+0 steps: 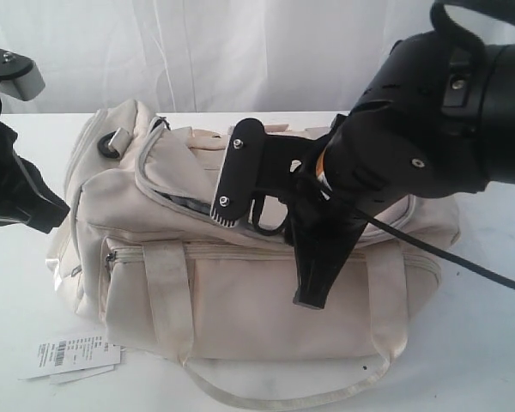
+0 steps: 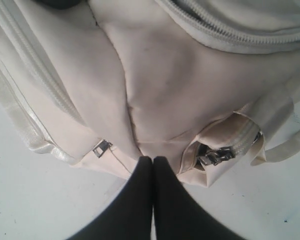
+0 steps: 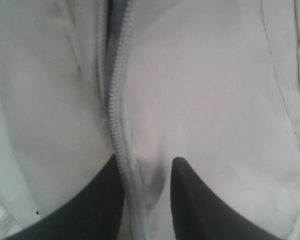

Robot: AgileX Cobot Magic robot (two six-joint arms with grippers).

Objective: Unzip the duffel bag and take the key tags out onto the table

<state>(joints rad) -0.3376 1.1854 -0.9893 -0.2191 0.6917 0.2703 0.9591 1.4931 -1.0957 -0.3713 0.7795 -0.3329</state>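
Observation:
The cream duffel bag lies on the white table. Its curved grey top zipper gapes near the left end, showing dark lining. My right gripper hangs over the bag's top, open. Its fingers straddle the zipper line and a raised fold of bag fabric. My left gripper is shut, and its tips hover near the bag's left end with nothing visible between them. The key tags are hidden.
A white barcode paper label lies on the table by the bag's front left corner. A satin handle loop trails toward the front edge. A side pocket zipper pull sits close to my left fingertips. A white curtain hangs behind.

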